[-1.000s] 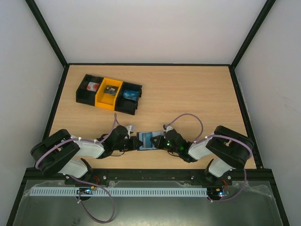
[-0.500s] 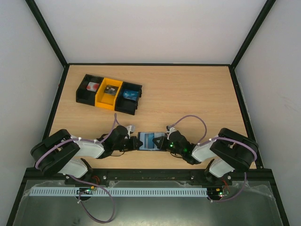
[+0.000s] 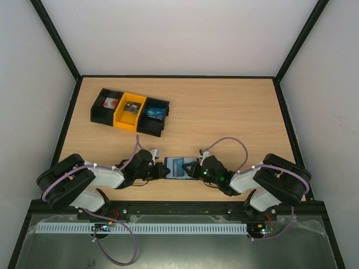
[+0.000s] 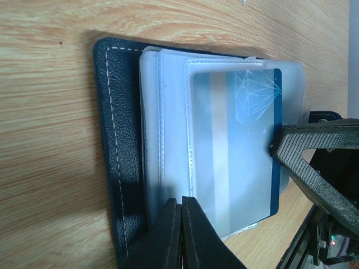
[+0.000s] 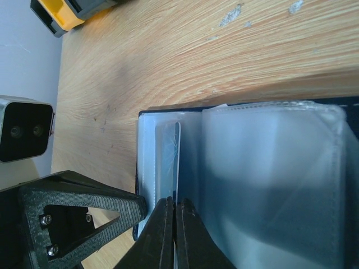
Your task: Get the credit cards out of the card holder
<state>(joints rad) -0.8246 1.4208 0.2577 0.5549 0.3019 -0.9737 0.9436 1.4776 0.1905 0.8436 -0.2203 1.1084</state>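
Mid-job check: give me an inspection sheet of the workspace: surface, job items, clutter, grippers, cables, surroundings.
Surface: wooden table, flat.
Job's things: card holder lies open near the arm bases; blue credit card has one edge poking out of a clear sleeve.
Clutter: black and yellow bins at far left, small items inside.
Grippers: left gripper shut on card holder's edge; right gripper shut on the card's edge.
Cables: purple cables loop above both arms.
Surroundings: white walls; black frame bars, a rail at the front.

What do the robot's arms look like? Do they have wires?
Both the left arm and the right arm have chunky black joints with white shells between. A thin purple cable loops along each. The fingers are black textured plastic wedges.
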